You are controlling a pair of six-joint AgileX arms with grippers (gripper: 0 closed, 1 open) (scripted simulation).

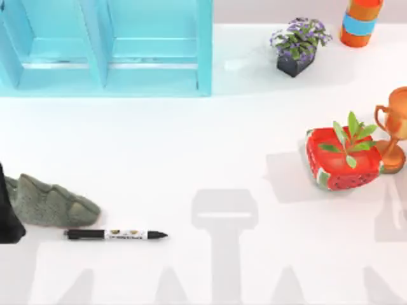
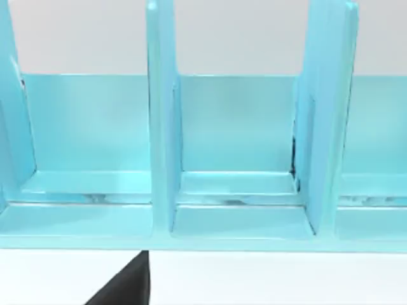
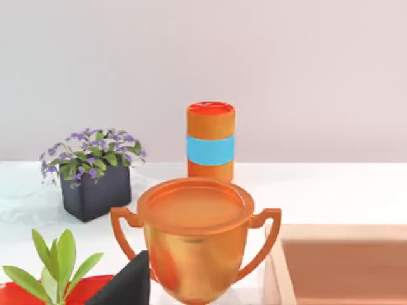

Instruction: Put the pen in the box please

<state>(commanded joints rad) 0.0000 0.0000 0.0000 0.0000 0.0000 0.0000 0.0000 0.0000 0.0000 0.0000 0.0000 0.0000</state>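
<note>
A white table (image 1: pixel 191 159) fills the overhead view, smooth and evenly lit, with soft grey shadows of the two arms falling across its near edge. Behind the table rises a plain pale wall (image 3: pixel 286 63). The pen (image 1: pixel 116 234) lies flat on the table's near left part, lengthwise from left to right, black at both ends with a white printed middle. Just beyond its left end sits a grey-green rock-like object (image 1: pixel 51 202), close to the pen but seemingly not touching it. A dark part of the left arm (image 1: pixel 9 216) shows at the left edge, beside the rock; whether its fingers are open or closed cannot be told. At the far left stands a turquoise box (image 1: pixel 105 47), split by upright dividers into open compartments; the left wrist view faces these compartments from low and close. On the far right stand a dark pot of purple flowers (image 1: pixel 297 44) and an orange cylinder with a blue band (image 1: pixel 360 22). Nearer, at the right, a red watermelon-patterned pot with a green plant (image 1: pixel 343 159) sits just beside an orange trophy cup (image 1: pixel 394 127). The right wrist view looks at the trophy from close by, with a shallow orange tray (image 3: pixel 343 267) beside it.
</note>
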